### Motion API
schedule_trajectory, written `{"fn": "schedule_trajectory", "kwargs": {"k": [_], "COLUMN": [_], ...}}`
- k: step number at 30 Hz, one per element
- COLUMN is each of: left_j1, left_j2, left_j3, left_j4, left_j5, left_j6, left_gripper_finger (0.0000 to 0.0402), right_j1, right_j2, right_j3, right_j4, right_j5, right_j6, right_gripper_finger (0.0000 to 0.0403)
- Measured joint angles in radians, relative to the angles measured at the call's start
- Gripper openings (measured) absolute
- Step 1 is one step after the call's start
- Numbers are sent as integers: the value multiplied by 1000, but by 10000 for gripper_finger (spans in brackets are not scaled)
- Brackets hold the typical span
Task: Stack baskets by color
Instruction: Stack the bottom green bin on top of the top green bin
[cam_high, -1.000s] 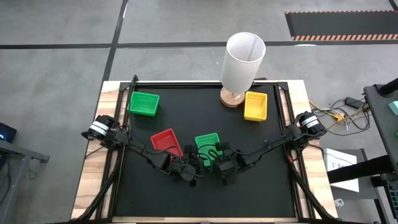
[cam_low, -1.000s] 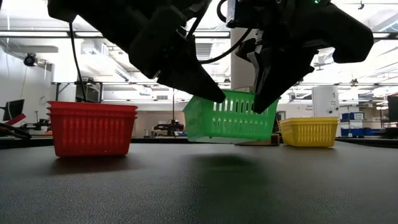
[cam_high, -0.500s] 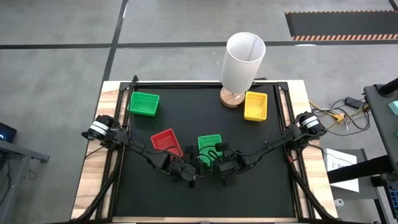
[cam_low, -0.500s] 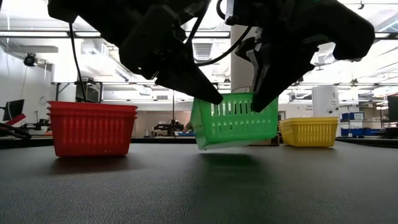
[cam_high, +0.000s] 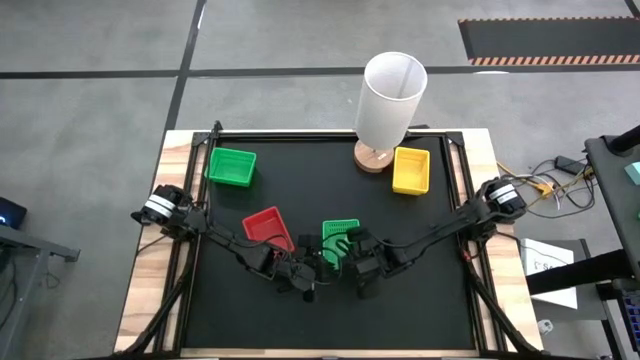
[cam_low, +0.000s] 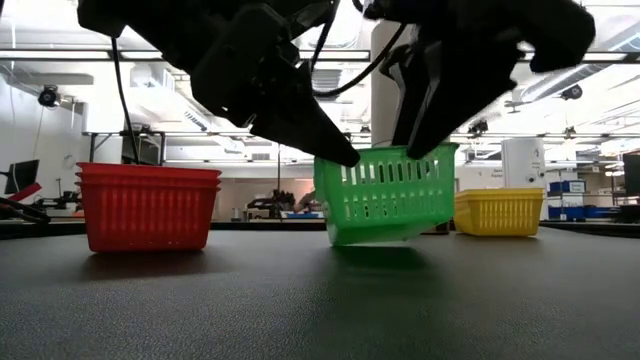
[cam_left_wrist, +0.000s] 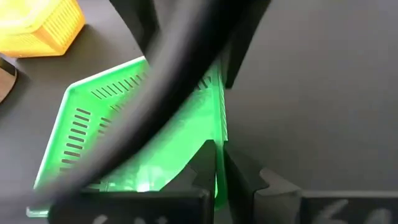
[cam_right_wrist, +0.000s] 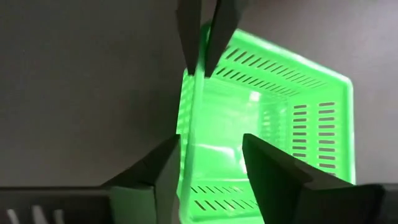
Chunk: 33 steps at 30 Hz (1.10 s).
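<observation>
A green basket (cam_high: 340, 231) hangs tilted just right of the red baskets (cam_high: 268, 228), which are nested and stand on the mat. My left gripper (cam_left_wrist: 219, 165) is shut on its near wall. My right gripper (cam_right_wrist: 211, 140) is open; its fingers stand on either side of that same wall's right end, and I cannot tell whether they touch it. In the low view the basket's lower left corner (cam_low: 338, 238) is at the mat or just above it. Another green basket (cam_high: 231, 166) stands at the far left, a yellow one (cam_high: 411, 170) at the far right. My left gripper pinches the basket's near wall (cam_left_wrist: 217, 140) at its left end, one finger inside the basket and one outside. The fingers come slanting down from the near left. The basket hangs tilted, its open top up and its left side lower.
A tall white cylinder (cam_high: 392, 95) on a round wooden base (cam_high: 370, 158) stands at the far edge beside the yellow basket. The black mat (cam_high: 250, 310) is bare along the near edge. Both arms meet at the table's middle.
My left gripper has shut on the green basket's near wall, then my right gripper has opened and let go of it. The basket has sunk toward the mat, tipped with its left side down and shifted a little toward the table's right edge.
</observation>
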Motion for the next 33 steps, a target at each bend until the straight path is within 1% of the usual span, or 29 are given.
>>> {"fn": "schedule_trajectory", "kwargs": {"k": [4, 8, 11, 15, 20, 23, 26, 28, 31, 33], "left_j1": [0, 0, -1, -10, -14, -14, -16, -17, -18, -10], "left_j2": [0, 0, -2, -14, -27, -49, -73, -97, -144, -179], "left_j3": [0, 0, 5, 32, 60, 60, 60, 60, 64, 63], "left_j4": [10, 39, 47, 51, 53, 53, 43, 28, -48, -131], "left_j5": [-3, -11, -14, -33, -68, -135, -223, -329, -519, -656], "left_j6": [-3, -2, 5, 38, 101, 128, 155, 165, 181, 181], "left_gripper_finger": [0, 0, 0, 0, 0, 0, 0, 0, 0, 0], "right_j1": [4, 27, 58, 134, 264, 329, 374, 392, 399, 399], "right_j2": [-50, -119, -183, -287, -419, -476, -521, -544, -568, -579], "right_j3": [-1, -6, -7, -38, -130, -202, -272, -312, -349, -363], "right_j4": [-14, -51, -73, -84, -68, -48, -6, 27, 88, 113], "right_j5": [1, 3, 35, 145, 343, 458, 517, 537, 555, 571], "right_j6": [22, 54, 83, 137, 238, 304, 355, 364, 344, 317], "right_gripper_finger": [180, 184, 185, 183, 175, 171, 167, 166, 166, 166]}}
